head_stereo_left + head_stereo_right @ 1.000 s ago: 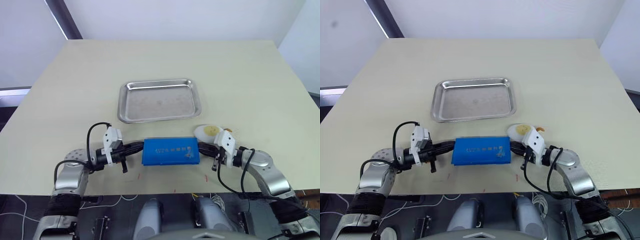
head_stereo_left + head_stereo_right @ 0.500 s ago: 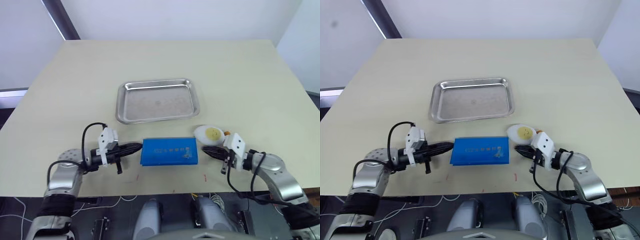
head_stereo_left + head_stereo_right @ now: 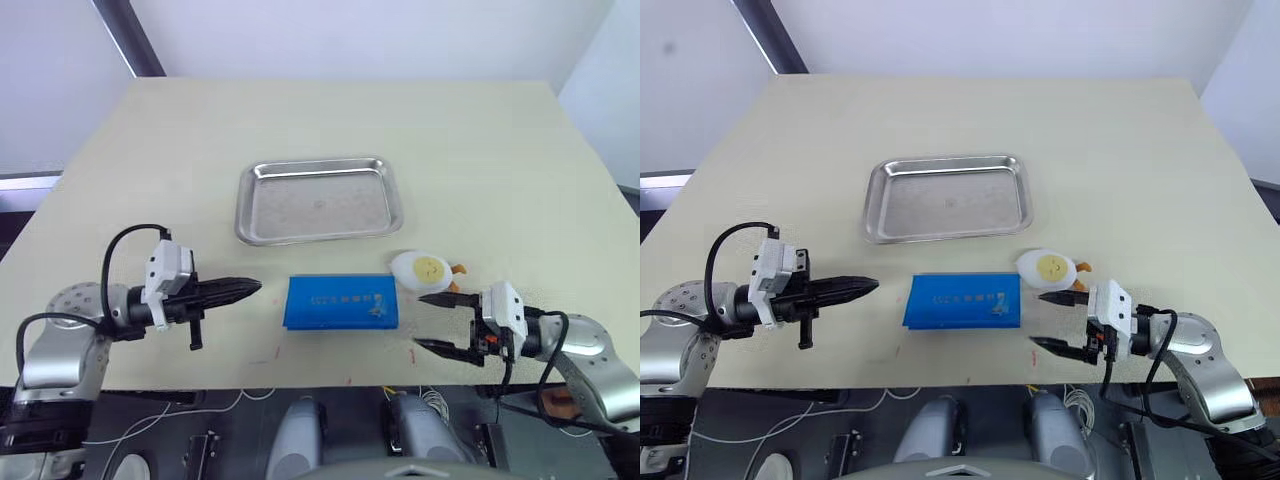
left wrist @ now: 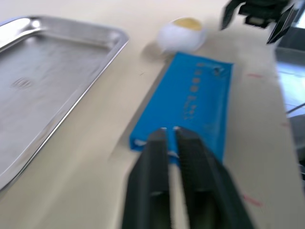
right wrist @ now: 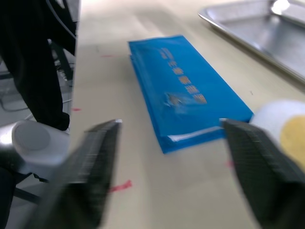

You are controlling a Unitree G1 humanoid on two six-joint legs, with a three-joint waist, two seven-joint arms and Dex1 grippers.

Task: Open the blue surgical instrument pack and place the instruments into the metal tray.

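The pack (image 3: 340, 302) was seen lying flat and closed on the table (image 3: 500, 150), just before the empty tray (image 3: 319, 200), with an egg toy (image 3: 423, 269) beside its right end. The left gripper (image 3: 252, 287) was held closed and empty, left of the pack; the right gripper (image 3: 428, 322) was spread wide, empty, at the pack's right. The pack was judged soft and light, likely to slide, so one end would best be pinned while a free edge is pinched.

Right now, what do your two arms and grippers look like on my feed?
Both arms are silver-grey metal with rounded joint housings and looping black cables. The left gripper and right gripper each have two slim black tapered fingers in front of a white boxy block at the wrist. No markings are legible on either.
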